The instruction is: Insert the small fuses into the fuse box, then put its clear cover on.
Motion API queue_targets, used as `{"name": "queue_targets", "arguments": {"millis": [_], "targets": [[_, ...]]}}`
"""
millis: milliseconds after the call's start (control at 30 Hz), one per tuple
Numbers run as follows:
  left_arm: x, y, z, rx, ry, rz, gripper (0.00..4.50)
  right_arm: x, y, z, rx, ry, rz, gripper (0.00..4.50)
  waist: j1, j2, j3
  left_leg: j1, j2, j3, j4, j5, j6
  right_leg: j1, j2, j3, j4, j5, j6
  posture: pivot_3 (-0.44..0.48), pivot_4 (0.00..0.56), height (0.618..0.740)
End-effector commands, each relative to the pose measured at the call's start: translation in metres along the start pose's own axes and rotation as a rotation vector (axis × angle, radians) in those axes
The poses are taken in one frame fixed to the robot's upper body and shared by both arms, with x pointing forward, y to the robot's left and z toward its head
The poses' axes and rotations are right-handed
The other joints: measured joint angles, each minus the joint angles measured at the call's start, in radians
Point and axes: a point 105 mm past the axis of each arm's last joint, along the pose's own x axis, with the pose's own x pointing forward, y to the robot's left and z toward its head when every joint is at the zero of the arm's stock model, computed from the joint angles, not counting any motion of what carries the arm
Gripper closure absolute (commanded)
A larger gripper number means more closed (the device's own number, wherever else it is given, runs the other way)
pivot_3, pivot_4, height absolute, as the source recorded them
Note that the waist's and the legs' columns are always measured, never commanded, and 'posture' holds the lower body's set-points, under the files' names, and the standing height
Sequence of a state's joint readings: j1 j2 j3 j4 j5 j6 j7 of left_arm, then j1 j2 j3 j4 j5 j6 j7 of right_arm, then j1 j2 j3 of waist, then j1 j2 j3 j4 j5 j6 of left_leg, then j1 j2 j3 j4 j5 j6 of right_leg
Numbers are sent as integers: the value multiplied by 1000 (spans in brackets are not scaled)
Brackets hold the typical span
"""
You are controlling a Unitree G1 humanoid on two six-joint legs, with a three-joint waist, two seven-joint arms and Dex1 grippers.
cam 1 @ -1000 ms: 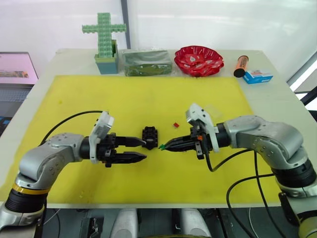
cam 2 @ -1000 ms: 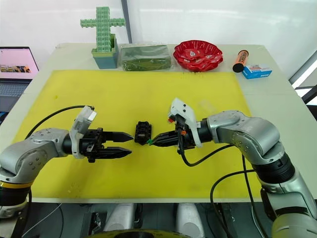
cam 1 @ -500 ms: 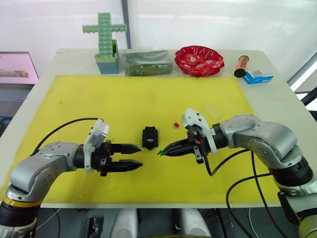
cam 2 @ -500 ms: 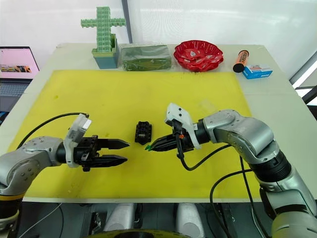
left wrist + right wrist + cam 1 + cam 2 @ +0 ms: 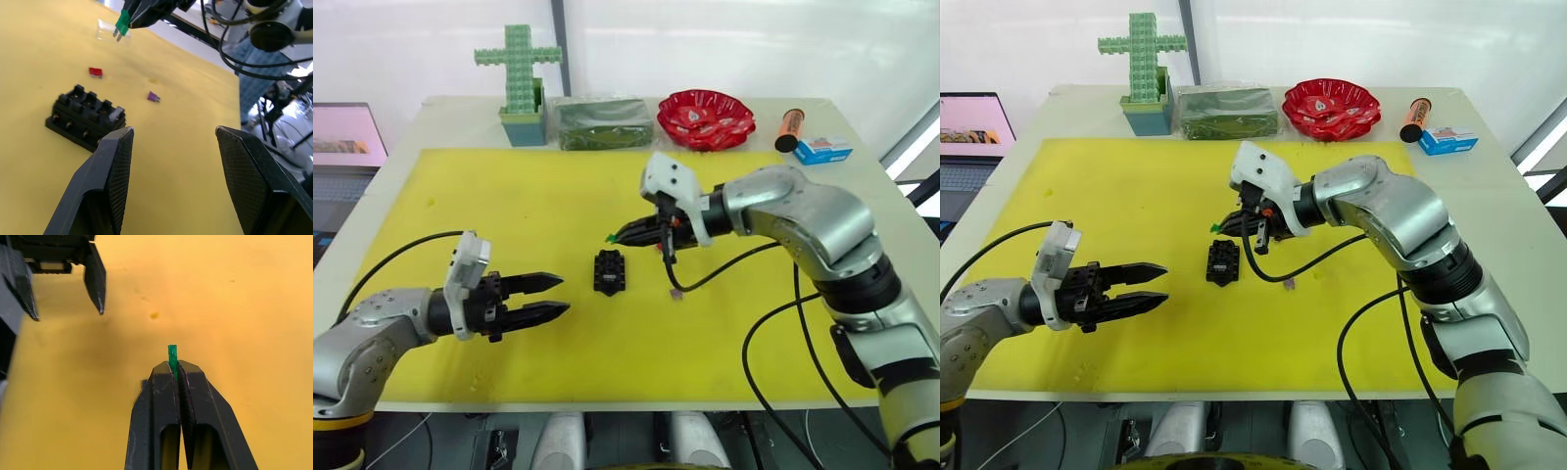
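Right gripper (image 5: 177, 368) is pinched tight on the green fuse (image 5: 122, 23), held above the yellow mat (image 5: 558, 196) just behind the fuse box (image 5: 609, 271), likely to line up its blades over a slot. Left gripper (image 5: 546, 297) hovers wide apart beside the box. Red fuse (image 5: 95, 72) and purple fuse (image 5: 153, 97) lie loose nearby.
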State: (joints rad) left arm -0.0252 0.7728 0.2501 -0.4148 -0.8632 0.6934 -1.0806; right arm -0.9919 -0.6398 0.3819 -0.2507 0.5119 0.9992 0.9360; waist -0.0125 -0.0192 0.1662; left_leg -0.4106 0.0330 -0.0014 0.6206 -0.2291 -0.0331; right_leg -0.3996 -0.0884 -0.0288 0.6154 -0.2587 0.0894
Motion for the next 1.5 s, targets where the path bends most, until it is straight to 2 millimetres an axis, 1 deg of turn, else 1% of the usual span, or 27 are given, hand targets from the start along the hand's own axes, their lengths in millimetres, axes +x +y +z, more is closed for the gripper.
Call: {"name": "queue_targets", "arguments": {"millis": [33,100,200,300,500,633,933,1100,1500], "targets": [[0,-1,11,53,-48,28,1671,0,-8,8,-80,90,-53,4500,-1,0,0,0,0,0,0,0,0,0,0,0,1,0,0,0,150,740],[1,1,12,58,-64,43,1671,3,-8,5,-101,152,-35,4500,-1,0,0,0,0,0,0,0,0,-2,1,0,2,0,0,0,150,740],[5,3,13,62,-80,57,1671,5,-4,-5,-114,256,17,4500,1,0,0,0,0,-1,0,0,0,-2,1,0,3,0,0,0,150,740],[8,3,12,64,-82,55,1671,13,-4,-10,-130,300,41,4500,0,0,0,0,0,-1,0,0,0,-1,1,0,3,0,0,0,150,740],[14,5,9,88,-63,39,1671,23,-10,-8,-106,308,38,4500,-1,0,0,0,0,-1,0,0,0,-2,1,0,4,1,2,0,150,740],[20,6,11,96,-69,26,1671,31,-10,-10,-109,323,38,4500,0,0,0,0,0,-1,0,0,0,-2,1,-1,4,2,3,0,150,740],[18,6,4,102,-49,32,1671,40,3,-14,-133,342,81,4500,-1,0,0,0,0,-1,0,0,0,-2,1,0,5,2,3,0,150,740],[18,6,0,98,-39,35,1671,45,4,-16,-132,348,82,4500,-2,0,0,0,0,-1,0,0,0,-2,1,0,5,2,3,0,150,740],[21,9,0,151,-36,40,1671,49,7,-24,-119,366,90,4500,-1,0,0,0,0,-1,0,0,0,-2,1,-1,5,2,4,0,150,740]]}}
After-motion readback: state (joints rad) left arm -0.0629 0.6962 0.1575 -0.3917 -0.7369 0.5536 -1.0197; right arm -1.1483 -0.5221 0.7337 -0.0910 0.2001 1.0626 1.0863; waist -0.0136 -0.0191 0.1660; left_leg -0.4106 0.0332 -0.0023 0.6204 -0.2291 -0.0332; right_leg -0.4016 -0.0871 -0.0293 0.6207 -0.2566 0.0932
